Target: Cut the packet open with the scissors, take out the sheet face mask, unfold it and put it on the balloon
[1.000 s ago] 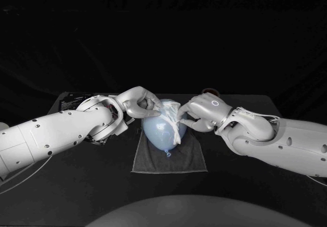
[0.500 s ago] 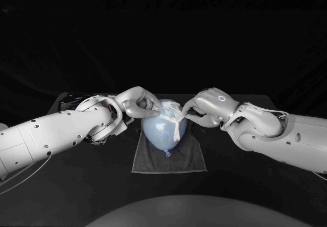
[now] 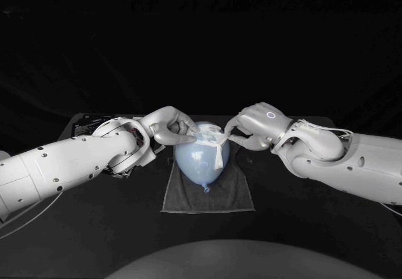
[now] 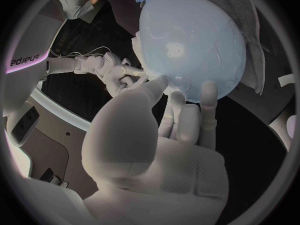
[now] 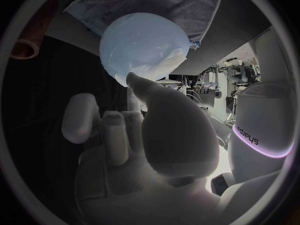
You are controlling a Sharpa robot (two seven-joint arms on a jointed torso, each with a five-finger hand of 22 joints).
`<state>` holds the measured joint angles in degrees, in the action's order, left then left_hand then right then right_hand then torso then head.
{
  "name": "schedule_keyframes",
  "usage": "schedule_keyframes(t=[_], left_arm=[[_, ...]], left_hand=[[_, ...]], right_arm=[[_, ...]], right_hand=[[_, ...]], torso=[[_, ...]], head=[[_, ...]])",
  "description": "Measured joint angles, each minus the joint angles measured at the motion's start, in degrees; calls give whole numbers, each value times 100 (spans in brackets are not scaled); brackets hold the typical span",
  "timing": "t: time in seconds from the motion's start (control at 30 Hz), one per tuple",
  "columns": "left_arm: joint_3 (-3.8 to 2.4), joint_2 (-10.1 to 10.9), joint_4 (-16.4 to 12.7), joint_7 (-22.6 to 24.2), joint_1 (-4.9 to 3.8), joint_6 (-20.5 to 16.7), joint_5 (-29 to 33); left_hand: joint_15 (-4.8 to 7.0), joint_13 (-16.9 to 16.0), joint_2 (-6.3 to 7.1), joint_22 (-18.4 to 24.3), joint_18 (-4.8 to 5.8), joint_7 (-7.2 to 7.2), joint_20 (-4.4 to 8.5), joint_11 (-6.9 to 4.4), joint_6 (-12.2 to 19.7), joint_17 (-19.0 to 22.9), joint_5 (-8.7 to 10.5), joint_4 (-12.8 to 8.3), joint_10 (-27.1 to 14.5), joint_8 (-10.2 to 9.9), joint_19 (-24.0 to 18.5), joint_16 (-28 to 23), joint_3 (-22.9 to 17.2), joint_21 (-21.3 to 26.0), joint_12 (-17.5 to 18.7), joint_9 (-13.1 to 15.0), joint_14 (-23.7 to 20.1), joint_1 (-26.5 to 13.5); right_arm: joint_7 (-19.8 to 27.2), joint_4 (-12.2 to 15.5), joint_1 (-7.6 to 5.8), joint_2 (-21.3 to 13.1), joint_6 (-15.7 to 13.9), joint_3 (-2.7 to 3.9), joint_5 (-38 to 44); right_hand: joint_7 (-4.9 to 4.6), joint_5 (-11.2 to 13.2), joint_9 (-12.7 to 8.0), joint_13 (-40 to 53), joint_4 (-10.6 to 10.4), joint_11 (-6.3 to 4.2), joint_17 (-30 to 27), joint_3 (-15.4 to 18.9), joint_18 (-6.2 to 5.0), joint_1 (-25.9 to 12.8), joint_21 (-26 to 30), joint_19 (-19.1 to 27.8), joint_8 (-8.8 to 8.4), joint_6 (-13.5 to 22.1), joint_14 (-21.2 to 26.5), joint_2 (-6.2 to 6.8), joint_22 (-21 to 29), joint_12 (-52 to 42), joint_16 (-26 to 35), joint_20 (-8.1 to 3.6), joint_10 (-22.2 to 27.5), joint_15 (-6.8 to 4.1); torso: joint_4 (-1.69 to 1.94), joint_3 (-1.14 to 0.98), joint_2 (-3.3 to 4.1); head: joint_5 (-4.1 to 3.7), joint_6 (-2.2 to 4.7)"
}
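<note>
A pale blue balloon (image 3: 199, 161) lies on a grey towel (image 3: 210, 196) at the table's middle, its knot toward me. The white sheet mask (image 3: 218, 146) drapes over the balloon's far end and down its right side. My left hand (image 3: 172, 129) pinches the mask's left edge at the far end. My right hand (image 3: 251, 127) pinches the mask's right part from the other side. In the left wrist view my left hand (image 4: 156, 150) has its fingertips against the balloon (image 4: 187, 40). In the right wrist view my right hand (image 5: 150, 135) touches the mask (image 5: 167, 60) on the balloon (image 5: 139, 40).
A dark device (image 3: 86, 124) sits at the table's back left, behind my left arm. The towel (image 5: 156, 2) reaches past the balloon on both sides. A brown tube-like thing (image 5: 25, 46) lies on the table beyond the balloon in the right wrist view.
My right hand has shifted a little to the right, still pinching the mask. My left hand has stayed put on the mask's edge.
</note>
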<state>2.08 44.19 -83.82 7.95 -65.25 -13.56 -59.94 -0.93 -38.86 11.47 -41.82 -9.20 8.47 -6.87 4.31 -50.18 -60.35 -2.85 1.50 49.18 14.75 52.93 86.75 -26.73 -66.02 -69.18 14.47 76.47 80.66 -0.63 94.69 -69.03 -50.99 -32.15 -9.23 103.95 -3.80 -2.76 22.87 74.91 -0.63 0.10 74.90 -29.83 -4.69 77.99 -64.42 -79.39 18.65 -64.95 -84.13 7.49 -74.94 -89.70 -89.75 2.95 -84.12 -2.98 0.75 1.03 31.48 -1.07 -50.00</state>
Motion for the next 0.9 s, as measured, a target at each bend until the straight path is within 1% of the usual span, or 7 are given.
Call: schedule_keyframes(t=[0.13,0.27,0.37,0.63,0.7,0.83,0.9], left_arm=[[0,2,-2,0,0,0,0],[0,3,-1,-2,0,0,0],[0,6,1,-3,0,0,0],[1,10,0,-5,0,0,-1],[1,9,0,-5,0,0,-1],[1,7,-1,-5,0,0,-1],[1,6,-3,-5,0,0,-1]], left_hand=[[0,1,0,1,0,0,0,0,0,1,0,0,0,0,0,0,0,0,0,0,0,0],[0,1,0,2,0,0,0,0,0,2,0,0,0,0,0,0,0,0,0,0,0,0],[0,2,0,2,0,0,0,0,0,1,0,0,0,0,0,0,0,0,0,0,0,0],[0,4,0,-7,0,-1,0,0,0,-3,0,0,0,0,0,-1,0,0,1,0,0,0],[0,4,0,-7,0,-1,0,0,0,-3,0,0,0,0,0,-2,0,0,1,0,0,0],[0,5,0,-7,0,-1,0,0,0,-3,0,0,0,0,0,-2,0,1,1,0,0,0],[0,6,0,-7,0,-1,0,0,0,-3,0,0,0,0,0,-7,0,1,1,0,0,0]], right_arm=[[2,9,-12,-18,116,-10,28],[-4,82,-16,-89,214,-18,33],[-13,188,-16,-174,267,-24,17],[-15,508,-13,-444,257,-34,-417],[-14,577,-12,-491,214,-34,-654],[-3,688,-11,-521,122,-35,-1142],[-1,734,-9,-515,87,-35,-1353]], right_hand=[[-74,-1,27,2,-3,1,1,0,-1,-18,265,133,-56,253,0,18,1,1,2,23,1,0],[-162,-2,-84,3,-35,85,1,109,-1,-144,444,221,-330,647,0,169,3,10,12,55,19,1],[-175,-2,-145,4,-49,94,2,146,-1,-118,507,247,-495,871,1,253,4,1,-5,65,9,1],[-224,-2,-213,4,-128,98,5,256,-1,-162,492,247,-671,1022,22,315,3,1,-5,65,12,22],[-225,-2,-219,4,-151,121,5,279,-1,-162,343,202,-671,1023,1,315,2,1,-5,106,24,43],[-274,-214,-232,2,-173,168,5,221,-1,-114,15,4,-671,882,12,267,1,1,-4,139,18,95],[-298,-489,-244,1,-133,176,5,104,-1,-40,-127,-62,-706,823,12,193,1,1,-2,152,10,95]], torso=[[-3,3,-3],[-5,2,-4],[-5,0,-5],[-9,-3,-3],[-9,-5,-3],[-7,-6,-2],[-6,-9,1]], head=[[1,0],[-3,0],[-3,0],[-20,0],[-22,0],[-21,0],[-18,0]])
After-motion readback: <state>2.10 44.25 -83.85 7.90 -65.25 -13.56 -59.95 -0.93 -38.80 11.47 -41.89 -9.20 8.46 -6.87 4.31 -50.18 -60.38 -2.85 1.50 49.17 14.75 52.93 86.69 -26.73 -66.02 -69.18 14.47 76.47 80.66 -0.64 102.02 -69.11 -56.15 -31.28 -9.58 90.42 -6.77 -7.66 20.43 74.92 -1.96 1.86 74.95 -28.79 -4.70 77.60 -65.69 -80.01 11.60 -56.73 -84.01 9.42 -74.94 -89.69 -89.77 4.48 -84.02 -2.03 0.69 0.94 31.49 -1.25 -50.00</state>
